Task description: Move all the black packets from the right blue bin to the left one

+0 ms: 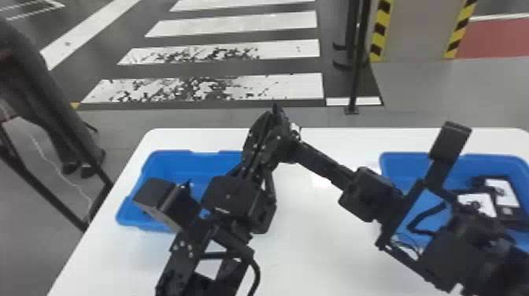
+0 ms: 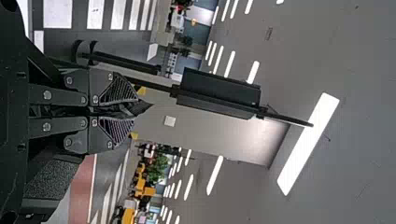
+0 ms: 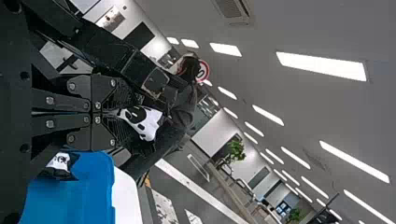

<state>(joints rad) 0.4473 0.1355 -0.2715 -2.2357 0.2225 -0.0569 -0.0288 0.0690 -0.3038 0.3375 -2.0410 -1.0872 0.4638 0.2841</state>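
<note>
My left gripper (image 1: 271,123) points forward, nearly level, over the table, its fingertips near my right gripper (image 1: 294,145), which points left. In the left wrist view, the left gripper (image 2: 122,109) is closed on thin black material (image 2: 141,107). The right gripper (image 3: 116,113) in the right wrist view pinches a black packet with a white label (image 3: 143,122), the left arm (image 3: 114,51) crossing close by. Black packets with white labels (image 1: 503,193) lie in the right blue bin (image 1: 405,159). Inside the left blue bin (image 1: 169,156) is another packet, its white label (image 3: 60,161) visible in the right wrist view.
Both bins stand on the white table (image 1: 315,252), left and right, with the arms between and partly over them. A pale sheet (image 1: 320,181) lies near the middle. A dark post (image 1: 356,74) stands on the floor beyond the table.
</note>
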